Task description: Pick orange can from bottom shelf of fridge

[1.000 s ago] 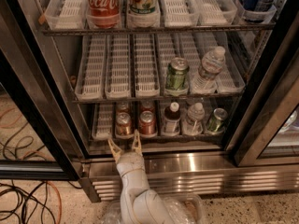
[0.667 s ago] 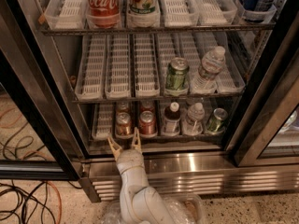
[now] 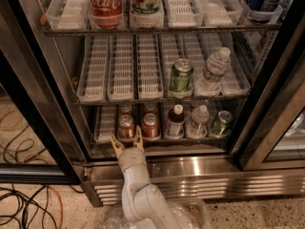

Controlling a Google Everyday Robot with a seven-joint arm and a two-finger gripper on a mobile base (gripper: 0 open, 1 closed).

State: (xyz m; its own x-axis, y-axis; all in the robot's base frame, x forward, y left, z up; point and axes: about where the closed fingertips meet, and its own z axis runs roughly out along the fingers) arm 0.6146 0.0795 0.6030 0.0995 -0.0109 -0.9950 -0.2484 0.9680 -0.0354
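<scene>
**Edging the open tool up to the orange can**

Facing the open fridge (image 3: 190, 171) and working at the front edge of the bottom shelf (image 3: 107, 123), the lowest wire rack with the white lane trays. Creeping the tool (image 3: 126, 134) slightly up and inward compared with a second ago, from over the steel sill toward the front left of that shelf. Making only a small shift, and leaving everything on the racks where it stood.

Keeping the fingers spread apart in a V, clamped on nothing, with the tips now reaching about level with the foot of the front row. Framing the orange can (image 3: 126, 126) between them. Finding it upright at the front edge of the shelf, in the second lane from the left corner, just beside the redder can (image 3: 150, 126) and well apart from the green can (image 3: 221, 123) near the right end.

Probably nearing the end of the approach, with the grasp not yet begun. Most likely needing a little more reach before closing on either side of the can. Taking care to thread the finger nearer the redder can into the narrow gap instead of nudging that neighbour.
</scene>
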